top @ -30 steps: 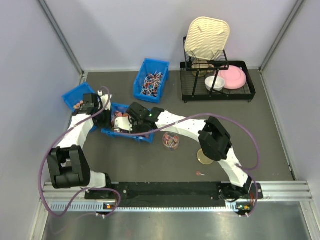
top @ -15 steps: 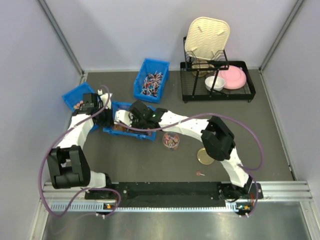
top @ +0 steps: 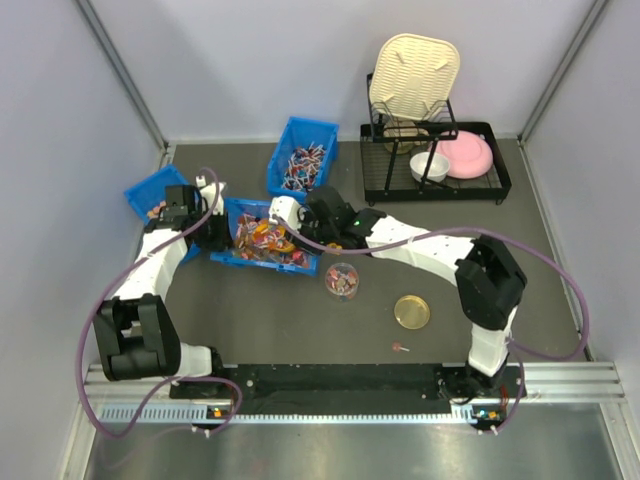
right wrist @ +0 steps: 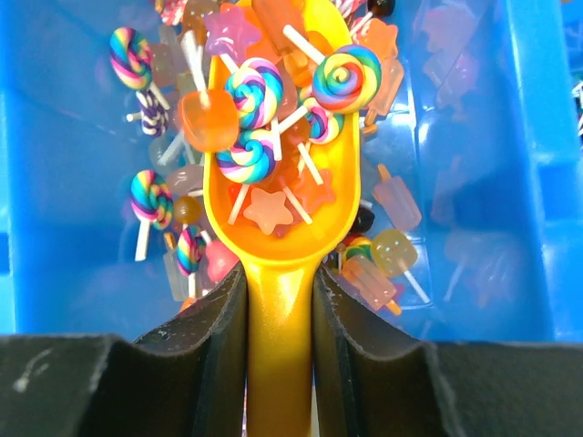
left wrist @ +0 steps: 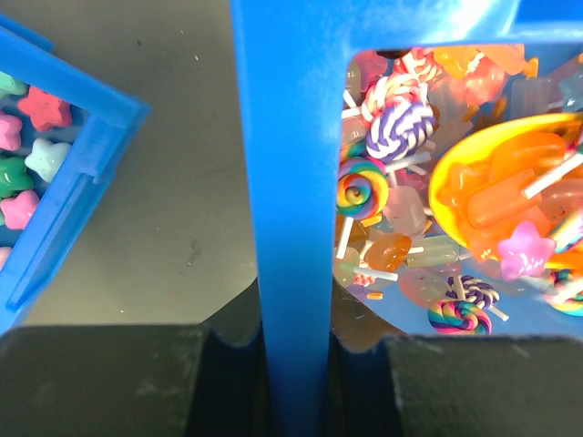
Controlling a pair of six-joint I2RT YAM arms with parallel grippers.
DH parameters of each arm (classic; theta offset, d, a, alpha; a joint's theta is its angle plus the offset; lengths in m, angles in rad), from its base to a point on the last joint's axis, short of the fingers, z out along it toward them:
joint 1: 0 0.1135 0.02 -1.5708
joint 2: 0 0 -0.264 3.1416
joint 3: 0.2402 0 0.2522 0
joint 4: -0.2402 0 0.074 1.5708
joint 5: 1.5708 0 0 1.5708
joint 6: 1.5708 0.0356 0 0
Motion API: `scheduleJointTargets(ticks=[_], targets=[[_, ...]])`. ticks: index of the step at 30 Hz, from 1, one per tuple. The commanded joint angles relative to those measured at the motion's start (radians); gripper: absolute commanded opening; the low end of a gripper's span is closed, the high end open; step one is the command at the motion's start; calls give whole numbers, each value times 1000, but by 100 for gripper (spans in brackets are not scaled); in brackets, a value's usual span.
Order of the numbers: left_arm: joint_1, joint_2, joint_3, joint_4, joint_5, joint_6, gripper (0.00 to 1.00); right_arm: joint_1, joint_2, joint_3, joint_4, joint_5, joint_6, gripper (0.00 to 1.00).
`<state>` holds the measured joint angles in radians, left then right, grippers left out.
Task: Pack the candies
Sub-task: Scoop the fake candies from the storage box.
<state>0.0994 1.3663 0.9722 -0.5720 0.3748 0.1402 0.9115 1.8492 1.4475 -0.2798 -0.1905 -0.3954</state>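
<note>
Presently the left gripper point(left wrist: 293, 346) is pinched narrow on the left wall of the middle bin point(left wrist: 290, 182), with a dark finger on either side of the blue rim. The right gripper point(right wrist: 278, 300) is closed on the handle of the scoop point(right wrist: 278, 282), the yellow neck running straight out between its two fingers. The scoop bowl sits over the middle bin and is heaped with candies point(right wrist: 250, 91): swirl lollipops, stars and orange pieces. More candies lie loose on the bin floor around and under the scoop, thicker on the side near the left gripper.

From above, the right arm reaches across the table to that bin, while the left arm comes up along the left side. A jar point(top: 341, 280) stands just in front of the bin's right corner, apart from it, and holds some candies. Its lid point(top: 411, 311) lies flat on the table to the right of the jar, well apart. One stray candy point(top: 401, 348) rests on the table nearer the arm bases.

A left bin point(top: 140, 192) holds star sweets, and a back bin point(top: 278, 155) holds stick-like sweets. A rack point(top: 430, 192) stands at the far right.
</note>
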Motion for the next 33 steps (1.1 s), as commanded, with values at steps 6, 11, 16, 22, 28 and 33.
scheduleJointTargets(ticks=[6,11,16,22,28,33], targets=[[11,-55,49,98,115,-45,0,-54,-128,-41,142,-90,61,0],[16,-56,49,96,118,-45,0,-82,-189,-56,143,-131,84,0],[19,-55,49,96,118,-47,0,-88,-261,-88,142,-136,78,0],[20,-56,49,96,118,-47,0,-95,-350,-153,142,-139,53,0],[25,-59,48,96,121,-48,0,-117,-488,-248,123,-173,26,0],[25,-52,48,95,124,-48,0,-120,-626,-380,71,-184,-36,0]])
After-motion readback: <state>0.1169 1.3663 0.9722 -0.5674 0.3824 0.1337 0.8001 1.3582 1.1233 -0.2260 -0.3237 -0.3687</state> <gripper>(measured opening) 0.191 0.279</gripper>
